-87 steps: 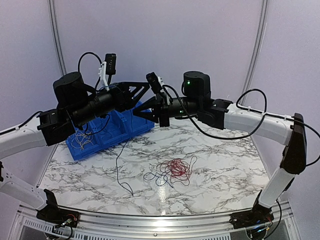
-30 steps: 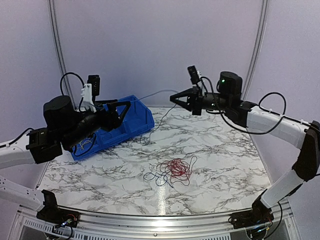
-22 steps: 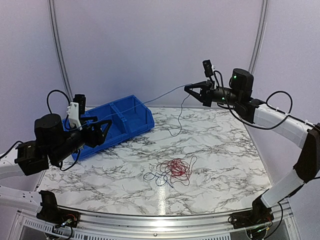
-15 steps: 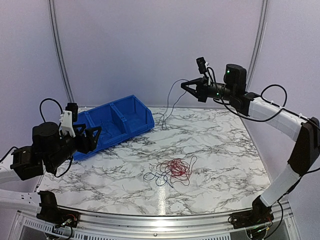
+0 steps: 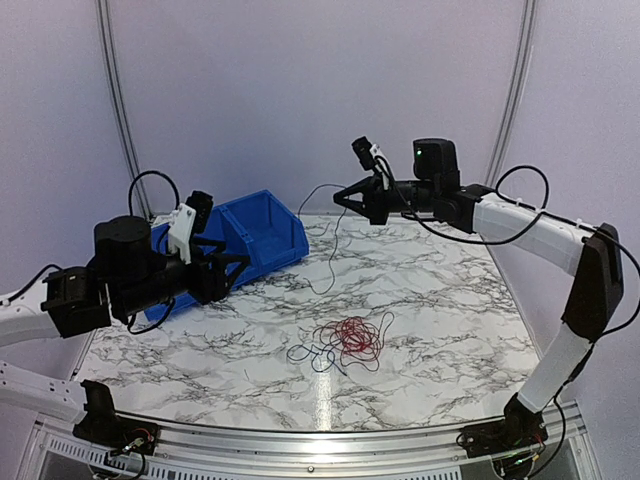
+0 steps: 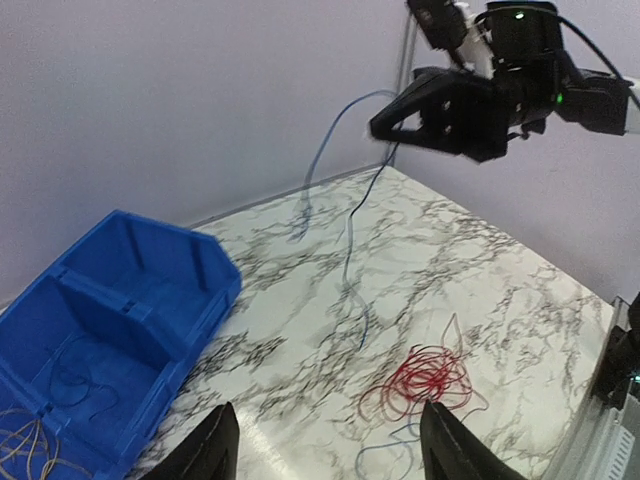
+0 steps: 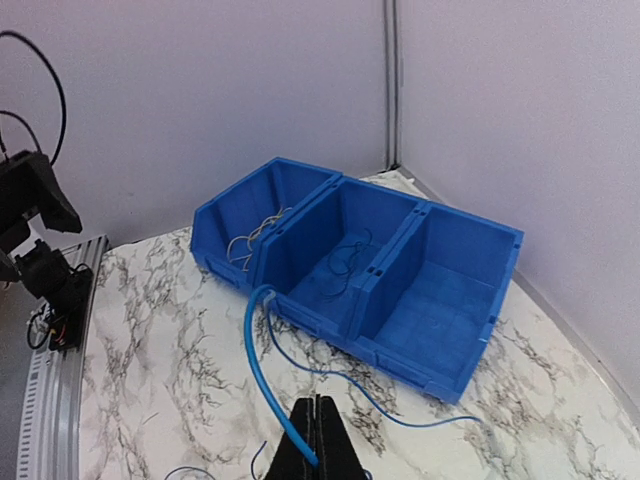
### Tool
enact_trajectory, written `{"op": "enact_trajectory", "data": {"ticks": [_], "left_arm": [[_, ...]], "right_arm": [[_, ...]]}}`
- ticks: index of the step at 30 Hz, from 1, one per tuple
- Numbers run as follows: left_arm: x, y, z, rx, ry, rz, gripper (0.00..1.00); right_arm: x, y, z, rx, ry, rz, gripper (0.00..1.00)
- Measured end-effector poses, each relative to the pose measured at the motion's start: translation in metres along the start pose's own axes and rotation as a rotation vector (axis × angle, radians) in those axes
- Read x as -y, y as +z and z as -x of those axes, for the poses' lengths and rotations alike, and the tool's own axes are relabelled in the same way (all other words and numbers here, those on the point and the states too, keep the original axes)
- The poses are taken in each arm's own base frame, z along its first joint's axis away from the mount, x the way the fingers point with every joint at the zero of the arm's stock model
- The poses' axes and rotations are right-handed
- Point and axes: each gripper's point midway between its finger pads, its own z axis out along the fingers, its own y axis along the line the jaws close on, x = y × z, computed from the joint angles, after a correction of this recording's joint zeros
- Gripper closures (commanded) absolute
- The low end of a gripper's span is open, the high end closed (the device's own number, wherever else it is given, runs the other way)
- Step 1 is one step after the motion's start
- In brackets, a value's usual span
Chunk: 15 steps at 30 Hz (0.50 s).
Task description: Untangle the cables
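Top external, blue cable (image 5: 334, 240) hanging vertically from right tool (image 5: 340, 200)

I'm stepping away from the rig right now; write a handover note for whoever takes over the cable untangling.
Left end effector: open, empty, beside the blue bin.
Right end effector: shut on a blue cable, held high, tail hanging toward the table.
Done: whitish wires in one end compartment, dark wires in the middle one.
To do: bin the held cable; separate the tangle at table centre.
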Motion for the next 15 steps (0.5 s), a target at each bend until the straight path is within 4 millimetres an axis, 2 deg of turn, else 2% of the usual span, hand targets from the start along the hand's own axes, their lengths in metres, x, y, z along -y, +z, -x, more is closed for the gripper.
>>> {"op": "enact_trajectory", "data": {"ticks": [4,7,11,15], "left_arm": [[0.033,0.023,0.034,-0.002,0.041,-0.103,0.37],[0.048,0.034,0.052,0.008,0.067,-0.145,0.38],[0.059,0.037,0.053,-0.004,0.092,-0.2,0.4],[0.072,0.038,0.045,-0.032,0.088,-0.27,0.57]], "right_arm": [[-0.041,0.019,-0.014,-0.059,-0.037,0.092,1.0],[-0.08,0.03,-0.021,-0.095,-0.079,0.169,1.0],[-0.122,0.032,-0.016,-0.101,-0.133,0.241,1.0],[-0.142,0.029,-0.008,-0.085,-0.16,0.273,1.0]]}}
